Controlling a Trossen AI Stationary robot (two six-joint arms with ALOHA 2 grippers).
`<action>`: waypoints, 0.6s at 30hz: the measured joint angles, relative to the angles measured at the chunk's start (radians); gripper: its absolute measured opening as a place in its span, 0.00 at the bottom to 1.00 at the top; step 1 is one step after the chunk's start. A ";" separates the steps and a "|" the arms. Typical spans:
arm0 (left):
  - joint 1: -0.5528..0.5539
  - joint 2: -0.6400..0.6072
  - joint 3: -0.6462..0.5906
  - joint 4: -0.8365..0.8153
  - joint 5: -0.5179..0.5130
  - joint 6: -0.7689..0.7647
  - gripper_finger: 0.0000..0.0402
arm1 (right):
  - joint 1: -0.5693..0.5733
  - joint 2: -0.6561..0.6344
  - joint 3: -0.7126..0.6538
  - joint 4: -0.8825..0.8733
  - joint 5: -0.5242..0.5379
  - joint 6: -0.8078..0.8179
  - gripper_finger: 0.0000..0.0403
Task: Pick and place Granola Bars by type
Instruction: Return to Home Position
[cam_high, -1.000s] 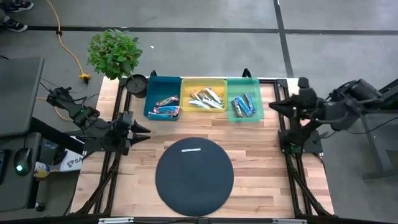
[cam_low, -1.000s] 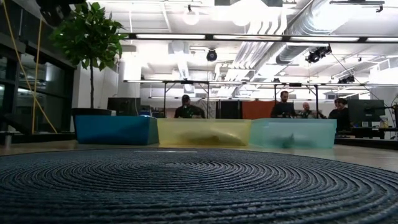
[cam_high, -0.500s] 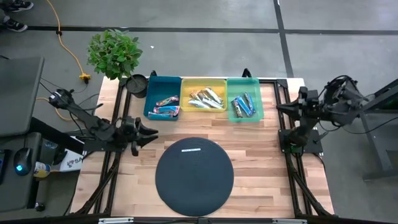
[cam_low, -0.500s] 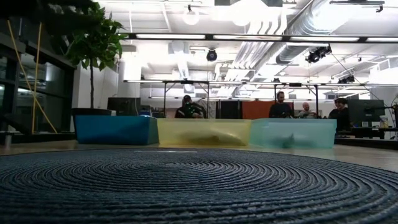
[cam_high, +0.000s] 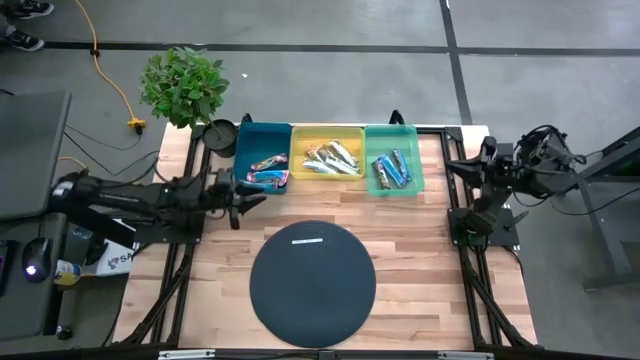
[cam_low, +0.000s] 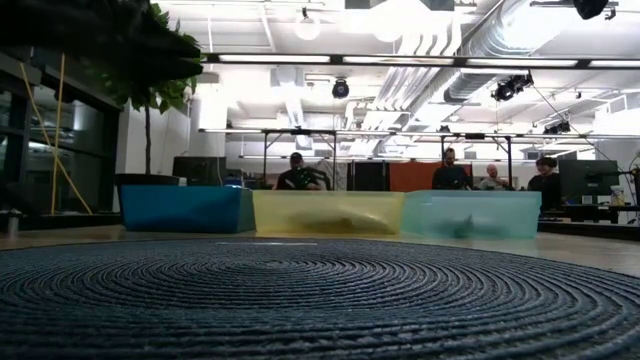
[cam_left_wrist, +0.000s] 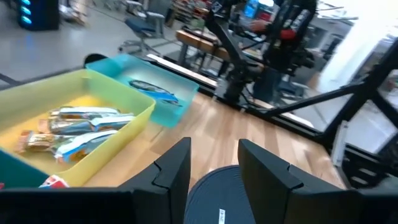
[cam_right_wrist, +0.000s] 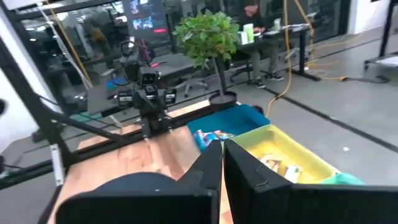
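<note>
Just ahead of the left gripper (cam_high: 250, 195), spread and empty, sits the blue bin (cam_high: 262, 127) of red Granola Bars (cam_high: 265, 172); the right gripper (cam_high: 452, 168), fingers pressed together, hangs beside the green bin (cam_high: 391, 128).

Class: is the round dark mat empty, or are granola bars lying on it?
Empty: the mat shows only a small pale label; the granola bars lie in the bins.

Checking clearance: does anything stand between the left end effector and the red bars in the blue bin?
Only the blue bin's own wall. The left end effector is open at its front corner, the red bars just inside. The right end effector waits at the table's right edge.
</note>
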 joint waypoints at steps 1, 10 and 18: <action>0.048 -0.001 0.000 0.000 0.071 0.000 0.33 | 0.000 0.000 -0.003 0.001 0.010 -0.003 0.00; 0.232 -0.010 -0.002 -0.004 0.297 0.019 0.33 | 0.000 0.001 -0.130 0.023 0.135 0.045 0.00; 0.230 -0.100 -0.005 -0.109 0.299 0.019 0.33 | 0.001 -0.066 -0.311 0.227 0.149 0.044 0.00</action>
